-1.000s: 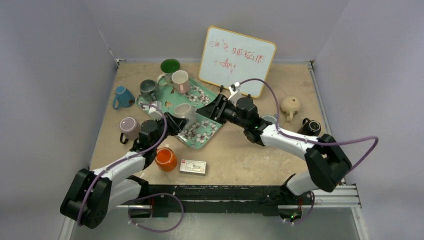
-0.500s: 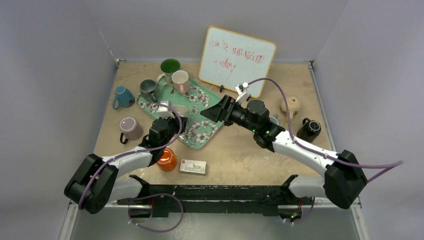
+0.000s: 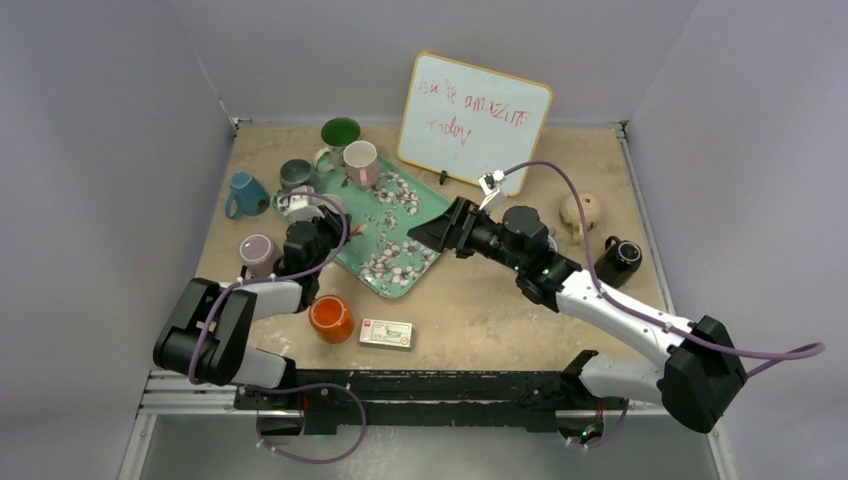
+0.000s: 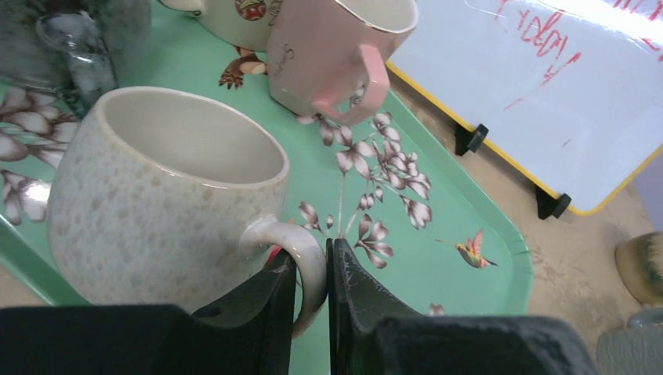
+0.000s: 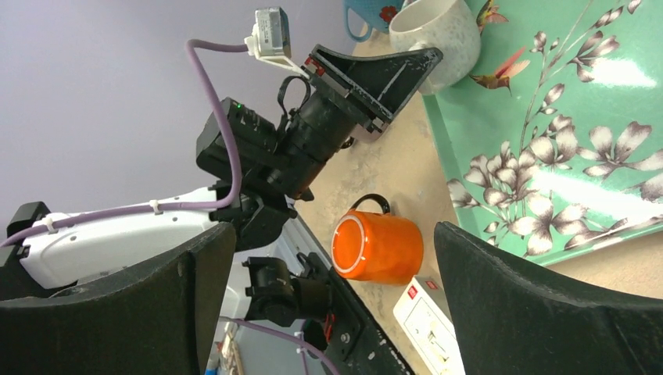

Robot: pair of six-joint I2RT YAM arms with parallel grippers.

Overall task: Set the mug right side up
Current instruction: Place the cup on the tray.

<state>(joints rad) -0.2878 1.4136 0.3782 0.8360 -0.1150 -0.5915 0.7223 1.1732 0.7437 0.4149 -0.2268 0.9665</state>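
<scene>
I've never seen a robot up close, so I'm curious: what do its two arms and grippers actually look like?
The left arm and right arm match: white shells between chunky black joints, each trailed by a loose purple cable. The left gripper and right gripper are black, each with two flat, wedge-shaped fingers.

The right end effector [image 5: 332, 234] has its dark fingers [image 5: 532, 312] spread wide, framing an orange mug [image 5: 377, 246] on the worktop [image 5: 391, 168] just beside the green floral tray [image 5: 547, 156]. Beyond, the left end effector [image 5: 418, 62] (black, wedge-shaped) touches a speckled mug [image 5: 438, 31] at the tray's edge.
</scene>
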